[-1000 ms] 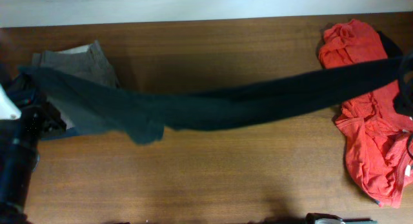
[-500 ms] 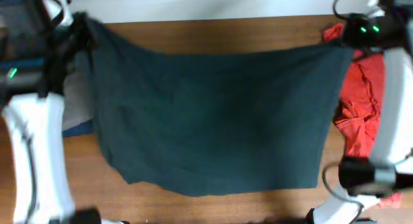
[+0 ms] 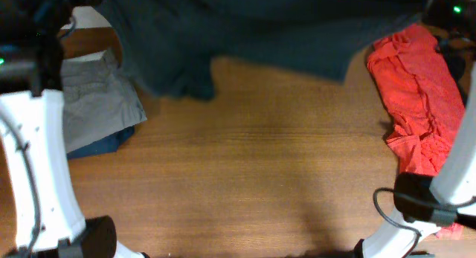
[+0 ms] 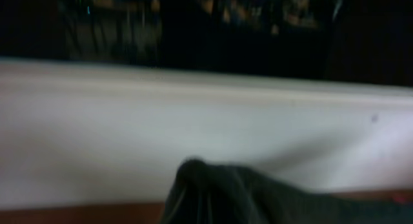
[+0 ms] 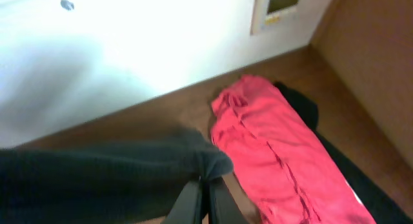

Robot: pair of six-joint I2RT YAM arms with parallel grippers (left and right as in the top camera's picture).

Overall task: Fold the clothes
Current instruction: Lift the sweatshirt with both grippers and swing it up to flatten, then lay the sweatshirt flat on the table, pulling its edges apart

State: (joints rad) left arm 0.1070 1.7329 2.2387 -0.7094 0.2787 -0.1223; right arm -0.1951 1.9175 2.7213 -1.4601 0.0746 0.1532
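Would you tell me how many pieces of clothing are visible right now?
4: dark teal garment held up at the far edge, red garment right, grey garment left, blue garment beneath it. Black fabric beside the red may be a fifth.

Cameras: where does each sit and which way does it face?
Overhead: above, looking straight down on the brown wooden table, the dark teal cloth garment, the white left arm and right arm.
Left wrist: faces the white wall; the garment's bunched edge shows low, fingertips faintly visible.
Right wrist: looks down past its gripper at that garment and a crumpled red garment.
Shared: all show the teal garment; overhead and right wrist share the red one.
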